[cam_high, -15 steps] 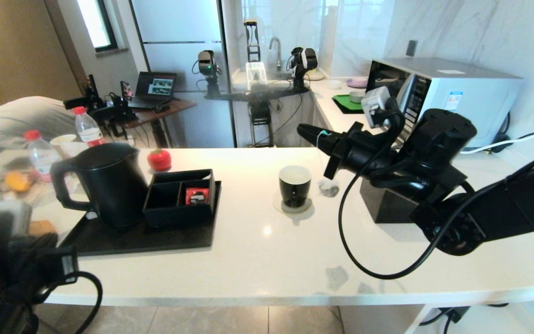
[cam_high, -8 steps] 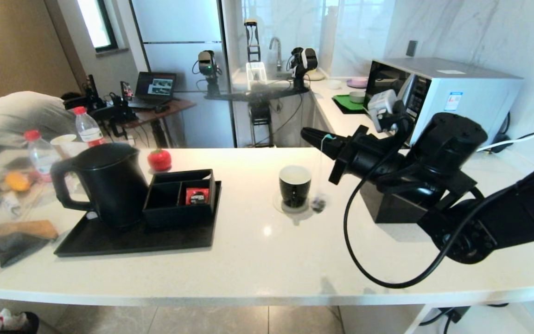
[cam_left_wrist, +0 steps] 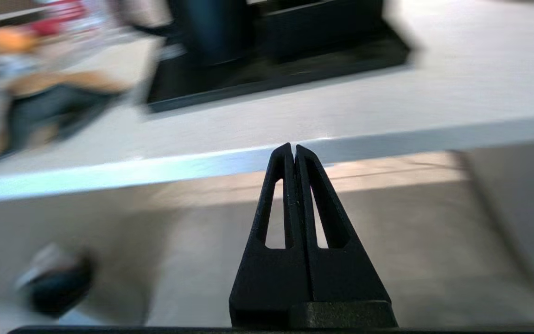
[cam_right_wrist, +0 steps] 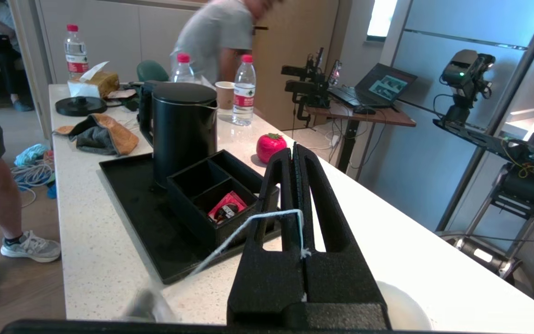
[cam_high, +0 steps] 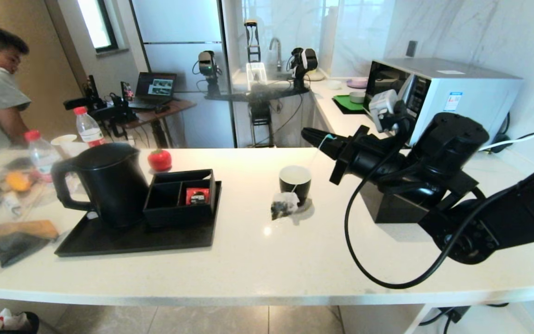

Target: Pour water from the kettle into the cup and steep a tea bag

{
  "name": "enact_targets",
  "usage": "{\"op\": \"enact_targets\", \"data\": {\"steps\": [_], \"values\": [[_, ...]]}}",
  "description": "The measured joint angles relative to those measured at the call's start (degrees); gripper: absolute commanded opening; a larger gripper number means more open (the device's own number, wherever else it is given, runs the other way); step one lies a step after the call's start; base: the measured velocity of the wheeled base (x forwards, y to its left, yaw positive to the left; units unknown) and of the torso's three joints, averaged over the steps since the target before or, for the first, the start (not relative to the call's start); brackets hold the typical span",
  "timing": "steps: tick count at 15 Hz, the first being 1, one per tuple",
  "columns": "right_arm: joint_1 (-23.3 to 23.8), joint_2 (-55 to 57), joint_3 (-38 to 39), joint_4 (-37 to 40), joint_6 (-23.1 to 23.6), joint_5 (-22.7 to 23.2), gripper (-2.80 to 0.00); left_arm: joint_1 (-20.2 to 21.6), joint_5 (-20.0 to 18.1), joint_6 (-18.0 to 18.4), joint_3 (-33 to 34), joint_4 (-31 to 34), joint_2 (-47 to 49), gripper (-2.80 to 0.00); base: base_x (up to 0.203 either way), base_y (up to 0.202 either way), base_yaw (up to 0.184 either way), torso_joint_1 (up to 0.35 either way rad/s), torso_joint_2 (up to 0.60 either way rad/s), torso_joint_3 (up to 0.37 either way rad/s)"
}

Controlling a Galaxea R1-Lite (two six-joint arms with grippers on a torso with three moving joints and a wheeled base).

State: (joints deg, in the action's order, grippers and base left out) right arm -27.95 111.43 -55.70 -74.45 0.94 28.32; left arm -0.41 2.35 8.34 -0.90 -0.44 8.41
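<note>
Swinging on its thin white string, the small translucent greyish tea bag (cam_high: pixel 284 204) now hangs left of the small glossy black cup (cam_high: pixel 295 184), having crossed from its right side, so it seems not yet lined up for lowering in. Leftmost, the tall matte black kettle (cam_high: pixel 107 183) stands on its black tray (cam_high: pixel 132 239); the left gripper (cam_left_wrist: pixel 293 150), fingers pressed together, sits higher than the counter top. Above the cup, the right gripper (cam_high: pixel 312 136) pinches the string.

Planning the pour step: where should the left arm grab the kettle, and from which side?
Grip the loop handle of the kettle, coming from the robot's left. The handle sticks out that way, clear of the tray's box on the other side. The kettle stands upright, so a level sideways grasp on the handle's upright part looks best. The left gripper is higher than the counter top, shut.
</note>
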Motion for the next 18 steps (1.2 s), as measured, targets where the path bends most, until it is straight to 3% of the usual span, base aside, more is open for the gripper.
{"op": "enact_targets", "data": {"steps": [1,2,4,10,18], "values": [[0.27,-0.02,0.0,0.04,-0.01,-0.04,-2.8,0.11,-3.44,-0.86,0.32,0.98,-1.98,-2.8,0.0,0.0,0.0,0.0,0.0,0.0],[0.72,-0.02,0.0,0.09,-0.01,-0.02,-2.8,0.2,-4.55,-2.38,0.59,1.6,-3.62,-2.8,0.0,0.0,0.0,0.0,0.0,0.0],[1.59,-0.02,-0.02,0.2,0.0,-0.04,-2.8,0.31,-4.28,-3.91,0.8,1.47,-6.29,-2.8,0.0,0.0,0.0,0.0,0.0,0.0],[2.68,0.71,-2.42,0.84,-0.38,0.06,-2.8,0.31,-4.19,-3.96,0.9,1.32,-8.34,-2.8,0.0,0.0,0.0,0.0,0.0,0.0],[3.14,7.81,-16.63,6.82,-0.45,0.06,-2.8,0.31,-4.17,-3.97,0.9,1.32,-8.39,-2.8,0.0,0.0,0.0,0.0,0.0,0.0]]}}
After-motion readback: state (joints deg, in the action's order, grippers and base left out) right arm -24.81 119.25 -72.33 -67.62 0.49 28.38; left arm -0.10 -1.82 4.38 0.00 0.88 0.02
